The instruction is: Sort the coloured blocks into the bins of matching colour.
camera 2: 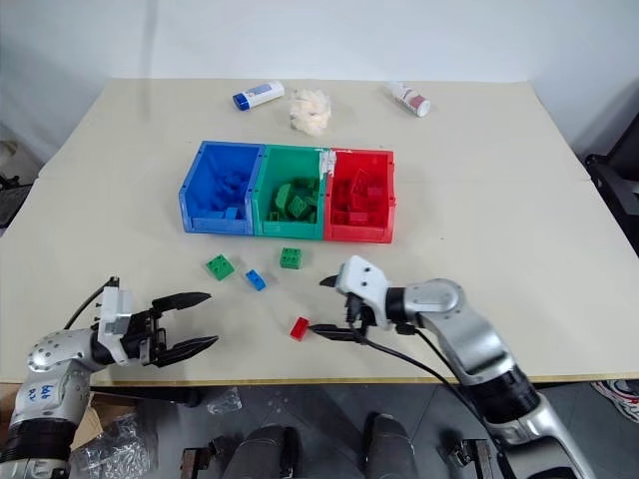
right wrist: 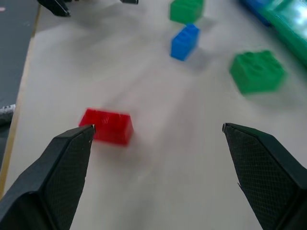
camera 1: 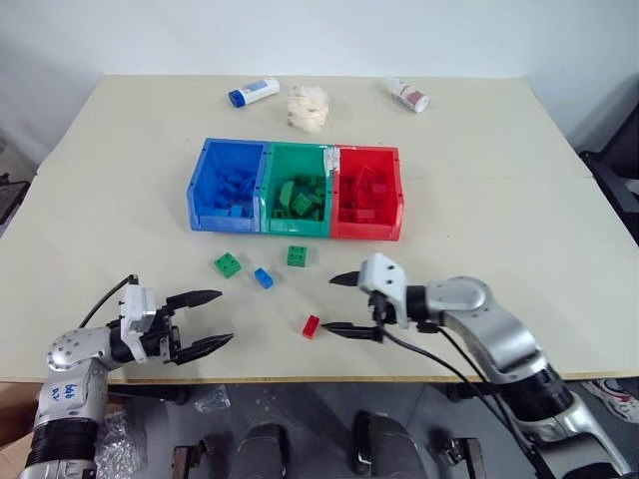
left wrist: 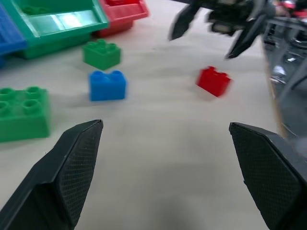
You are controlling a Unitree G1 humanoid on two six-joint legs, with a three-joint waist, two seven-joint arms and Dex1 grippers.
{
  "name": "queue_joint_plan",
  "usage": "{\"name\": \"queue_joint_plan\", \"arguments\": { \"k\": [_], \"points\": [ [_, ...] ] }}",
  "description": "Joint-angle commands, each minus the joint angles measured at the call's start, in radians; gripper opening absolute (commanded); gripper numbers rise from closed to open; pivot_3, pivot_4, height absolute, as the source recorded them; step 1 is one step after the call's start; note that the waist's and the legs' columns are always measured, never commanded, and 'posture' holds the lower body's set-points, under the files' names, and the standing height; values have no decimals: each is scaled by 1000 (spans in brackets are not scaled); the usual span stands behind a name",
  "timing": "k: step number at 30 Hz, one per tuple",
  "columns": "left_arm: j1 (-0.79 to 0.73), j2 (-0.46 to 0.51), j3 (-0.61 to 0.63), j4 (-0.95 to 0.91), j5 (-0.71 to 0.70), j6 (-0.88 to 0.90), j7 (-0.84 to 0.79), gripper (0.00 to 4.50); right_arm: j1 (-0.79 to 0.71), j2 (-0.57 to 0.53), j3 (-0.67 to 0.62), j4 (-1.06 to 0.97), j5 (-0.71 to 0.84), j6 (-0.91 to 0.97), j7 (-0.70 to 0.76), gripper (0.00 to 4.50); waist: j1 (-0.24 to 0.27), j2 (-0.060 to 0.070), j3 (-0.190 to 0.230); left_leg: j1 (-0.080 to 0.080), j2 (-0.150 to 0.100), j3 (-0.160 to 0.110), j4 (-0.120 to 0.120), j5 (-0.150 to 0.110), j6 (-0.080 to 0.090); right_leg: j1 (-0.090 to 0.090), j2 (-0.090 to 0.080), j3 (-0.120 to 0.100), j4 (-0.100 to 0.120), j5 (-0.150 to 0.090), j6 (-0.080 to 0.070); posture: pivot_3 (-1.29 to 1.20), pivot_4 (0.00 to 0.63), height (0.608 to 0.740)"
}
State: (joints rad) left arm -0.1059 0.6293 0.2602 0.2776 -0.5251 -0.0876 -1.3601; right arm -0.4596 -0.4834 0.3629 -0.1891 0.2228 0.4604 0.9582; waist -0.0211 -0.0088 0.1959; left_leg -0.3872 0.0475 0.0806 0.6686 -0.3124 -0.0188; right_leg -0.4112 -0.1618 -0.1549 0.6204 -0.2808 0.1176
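Three joined bins stand mid-table: blue (camera 1: 225, 220), green (camera 1: 295, 227) and red (camera 1: 364, 231), each holding bricks of its own colour. In front of them lie loose blocks: a green one (camera 1: 228, 265), a blue one (camera 1: 264, 277), another green one (camera 1: 298, 255) and a red one (camera 1: 312, 325) nearest the table's front edge. My right gripper (camera 1: 329, 304) is open and points left, its lower fingertip close beside the red block (right wrist: 106, 126) without touching it. My left gripper (camera 1: 226, 317) is open and empty at the front left, pointing toward the blocks.
At the table's far side lie a white bottle with a blue cap (camera 1: 254, 94), a white fluffy wad (camera 1: 308, 107) and a white bottle with a red label (camera 1: 407, 95). The table's front edge (camera 1: 300, 377) runs just in front of both grippers.
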Motion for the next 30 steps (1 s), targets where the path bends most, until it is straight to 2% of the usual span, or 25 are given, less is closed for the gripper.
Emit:
{"name": "queue_joint_plan", "arguments": {
  "k": [1,4,7,13,14,18,21,26,30],
  "points": [
    [28,6,30,-55,-29,-5,3,4500,-11,46,50,7,-15,3,-5,4453,-3,0,0,0,0,0,0,0,0,0,0,0,0,0,0,0,150,740],
    [55,-3,33,-86,-29,-3,22,4500,-1,74,88,11,-24,-6,9,4453,-6,0,0,0,0,0,0,0,0,0,0,0,0,0,0,0,150,740],
    [68,-6,32,-101,-28,-3,34,4500,8,78,103,5,-23,-16,23,3841,-6,0,0,0,0,0,0,0,0,0,0,0,0,0,0,0,150,740],
    [62,-11,25,-97,-23,-11,45,4500,8,89,90,20,-41,-37,1,1728,-6,0,0,0,0,0,0,0,0,0,0,0,0,0,0,0,150,740],
    [60,-12,24,-96,-22,-11,47,4500,8,86,84,19,-39,-39,4,1515,-6,0,0,0,0,0,0,0,0,0,0,0,0,0,0,0,150,740],
    [43,-17,18,-84,-17,-15,50,4500,7,87,30,-7,-7,-34,-6,1516,-5,0,0,0,0,0,0,0,0,0,0,0,0,0,0,0,150,740],
    [26,-25,10,-73,-10,-15,52,4500,-42,121,-110,5,36,-29,-96,1516,-5,0,0,0,0,0,0,0,0,0,0,0,0,0,0,0,150,740],
    [-10,-40,-12,-49,-1,-15,49,4500,-188,124,-263,162,24,-93,-190,1516,-6,0,0,0,0,0,0,0,0,0,0,0,1,0,0,0,150,740],
    [-55,-52,-32,-15,9,-18,47,4500,-338,127,-328,402,-51,-217,-305,1516,-8,0,0,0,0,1,-2,0,0,-1,0,0,1,0,0,0,150,740]
  ]
}}
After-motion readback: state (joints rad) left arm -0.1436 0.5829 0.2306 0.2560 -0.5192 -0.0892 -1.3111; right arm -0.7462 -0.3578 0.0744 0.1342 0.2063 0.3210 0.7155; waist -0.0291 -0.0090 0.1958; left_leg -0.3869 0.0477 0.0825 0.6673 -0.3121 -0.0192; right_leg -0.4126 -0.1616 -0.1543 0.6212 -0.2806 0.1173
